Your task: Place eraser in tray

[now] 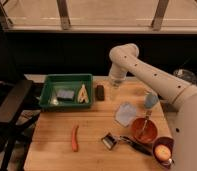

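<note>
We have the gripper (113,93) well above the wooden table (92,140), just right of the small dark rectangular eraser (99,92)
The eraser lies flat on the table, just outside the right wall of the green rectangular plastic tray (67,77); the white arm (152,77) reaches in from the right; whether the gripper is apart or together, we cannot tell

My gripper (113,91) hangs just right of the tray (67,77), which looks like smooth green plastic with a bit of sheen. The eraser (99,92) right beside the tray is dark and matt. The table (92,127) under the tray is pale matt wood. My arm (152,75) has a smooth off-white shell.
</note>
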Motion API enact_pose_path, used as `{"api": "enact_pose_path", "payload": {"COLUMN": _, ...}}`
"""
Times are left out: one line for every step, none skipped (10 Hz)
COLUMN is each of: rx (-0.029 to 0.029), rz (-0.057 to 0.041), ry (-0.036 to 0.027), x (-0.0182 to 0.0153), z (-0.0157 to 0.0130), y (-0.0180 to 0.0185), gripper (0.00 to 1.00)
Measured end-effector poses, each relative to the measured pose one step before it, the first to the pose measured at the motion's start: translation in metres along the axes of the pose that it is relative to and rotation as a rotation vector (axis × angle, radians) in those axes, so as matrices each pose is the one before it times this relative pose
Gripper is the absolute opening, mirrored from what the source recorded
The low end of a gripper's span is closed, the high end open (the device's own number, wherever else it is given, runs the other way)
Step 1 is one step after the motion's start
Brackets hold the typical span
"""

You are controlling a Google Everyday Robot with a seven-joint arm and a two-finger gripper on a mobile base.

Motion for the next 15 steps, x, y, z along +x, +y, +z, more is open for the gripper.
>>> {"api": "enact_pose_path", "payload": {"rx": -0.0007, "rz": 0.00109, "ry": 0.00028, "x": 0.00049, "z": -0.00004, "y": 0.00018, "gripper": 0.65}}
{"api": "enact_pose_path", "payload": {"rx": -0.00131, "rz": 0.01447, "ry": -0.00644, "x": -0.00012, "z": 0.00005, "y": -0.00058, "gripper": 0.65}}
{"api": "enact_pose_path", "payload": {"rx": -0.00341, "rz": 0.03633, "ry": -0.01711, "x": 0.00432, "z": 0.00084, "y": 0.00007, "gripper": 0.65}}
{"api": "enact_pose_path", "payload": {"rx": -0.01125, "rz": 0.07712, "ry": -0.03831, "x": 0.00427, "z": 0.00191, "y": -0.00326, "gripper": 0.65}}
{"api": "enact_pose_path", "payload": {"rx": -0.03745, "rz": 0.09598, "ry": -0.04329, "x": -0.00251, "z": 0.00958, "y": -0.00466, "gripper": 0.65}}
{"api": "enact_pose_path", "payload": {"rx": -0.02574, "rz": 0.06584, "ry": -0.03051, "x": -0.0044, "z": 0.00973, "y": -0.00564, "gripper": 0.65}}
{"api": "enact_pose_path", "payload": {"rx": -0.01835, "rz": 0.04668, "ry": -0.0282, "x": -0.0012, "z": 0.00662, "y": -0.00665, "gripper": 0.65}}
{"api": "enact_pose_path", "payload": {"rx": -0.00913, "rz": 0.05687, "ry": -0.01289, "x": 0.00165, "z": 0.00376, "y": -0.00643, "gripper": 0.65}}
{"api": "enact_pose_path", "payload": {"rx": 0.00584, "rz": 0.07741, "ry": -0.01216, "x": -0.00369, "z": 0.00557, "y": -0.00629, "gripper": 0.65}}
{"api": "enact_pose_path", "payload": {"rx": 0.01506, "rz": 0.06809, "ry": -0.01378, "x": -0.00592, "z": 0.00592, "y": -0.00406, "gripper": 0.65}}
{"api": "enact_pose_path", "payload": {"rx": 0.05941, "rz": 0.11016, "ry": -0.01207, "x": -0.00043, "z": 0.00163, "y": -0.0026, "gripper": 0.65}}
{"api": "enact_pose_path", "payload": {"rx": 0.04639, "rz": 0.06775, "ry": -0.01276, "x": -0.00166, "z": -0.00073, "y": 0.00087, "gripper": 0.65}}
{"api": "enact_pose_path", "payload": {"rx": 0.03711, "rz": 0.05583, "ry": -0.01434, "x": -0.00322, "z": 0.0008, "y": 0.00338, "gripper": 0.65}}
{"api": "enact_pose_path", "payload": {"rx": 0.02459, "rz": 0.04413, "ry": -0.01476, "x": -0.00228, "z": -0.00006, "y": 0.0043, "gripper": 0.65}}
{"api": "enact_pose_path", "payload": {"rx": 0.02529, "rz": 0.03656, "ry": -0.01412, "x": 0.00002, "z": -0.00135, "y": 0.00046, "gripper": 0.65}}
